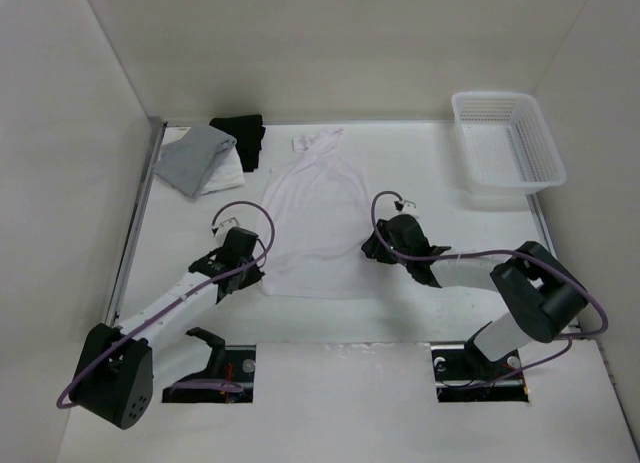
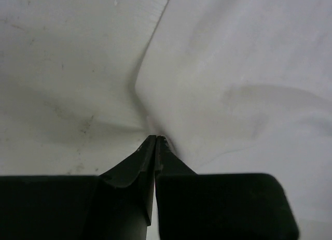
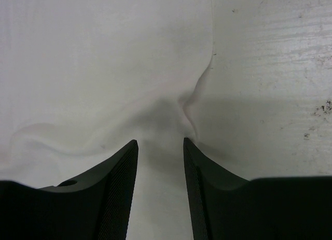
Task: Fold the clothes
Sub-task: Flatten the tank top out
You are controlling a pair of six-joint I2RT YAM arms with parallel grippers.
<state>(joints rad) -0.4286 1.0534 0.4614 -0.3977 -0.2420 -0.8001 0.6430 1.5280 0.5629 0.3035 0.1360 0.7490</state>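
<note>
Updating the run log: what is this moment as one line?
phase: edge grasp | item: thin white sleeveless fabric top, spread flat | left gripper: shut on its side edge | right gripper: open over opposite edge

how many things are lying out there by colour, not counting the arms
white top: 1
grey garment: 1
black garment: 1
white basket: 1
total: 4
white edge under the grey garment: unclear whether separate, not counted

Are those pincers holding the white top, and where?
The left pincer is shut on the white top, at its left side edge near the hem. The right pincer stands open at the opposite edge, holding nothing.
</note>
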